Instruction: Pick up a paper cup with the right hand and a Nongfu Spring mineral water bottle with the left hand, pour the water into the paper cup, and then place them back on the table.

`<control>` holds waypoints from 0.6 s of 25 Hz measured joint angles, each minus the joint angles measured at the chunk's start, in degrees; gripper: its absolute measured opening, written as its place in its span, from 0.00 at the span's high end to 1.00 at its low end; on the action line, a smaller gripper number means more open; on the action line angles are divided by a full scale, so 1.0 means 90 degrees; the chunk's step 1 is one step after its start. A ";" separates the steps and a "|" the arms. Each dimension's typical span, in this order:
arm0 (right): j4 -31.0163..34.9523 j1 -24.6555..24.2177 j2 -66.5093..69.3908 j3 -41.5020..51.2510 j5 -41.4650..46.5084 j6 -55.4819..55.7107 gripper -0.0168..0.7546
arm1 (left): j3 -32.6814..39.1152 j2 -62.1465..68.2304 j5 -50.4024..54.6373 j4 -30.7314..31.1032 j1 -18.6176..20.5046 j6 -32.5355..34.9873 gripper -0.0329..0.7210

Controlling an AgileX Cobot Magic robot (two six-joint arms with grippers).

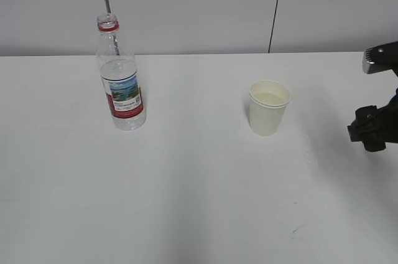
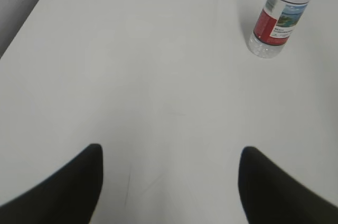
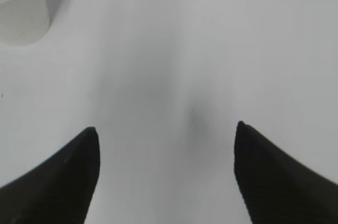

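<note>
2 hands empty, left hand unseen outside, bottle top cropped

Even, soft overhead light floods my white table; shadows stay faint, and my right wrist view looks blurred, the paper cup at upper left especially.

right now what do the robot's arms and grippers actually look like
The right hand shows at the exterior view's right edge as chunky matte black parts with a silver-grey block above. In its wrist view, its fingers are two plain black wedges tapering to rounded tips. The left hand's fingers look the same: black, with rounded tips. No cables or markings visible.
</note>
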 joint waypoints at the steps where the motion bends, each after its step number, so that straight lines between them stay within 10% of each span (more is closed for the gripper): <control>1: 0.0513 0.0000 0.0000 0.0000 0.0087 -0.0378 0.21 | 0.0000 0.0000 0.0000 0.0000 0.0000 0.0000 0.30; 15: 0.5512 0.0000 0.0000 -0.1475 0.4774 -0.4787 0.21 | 0.0000 0.0000 0.0000 0.0000 0.0000 0.0000 0.30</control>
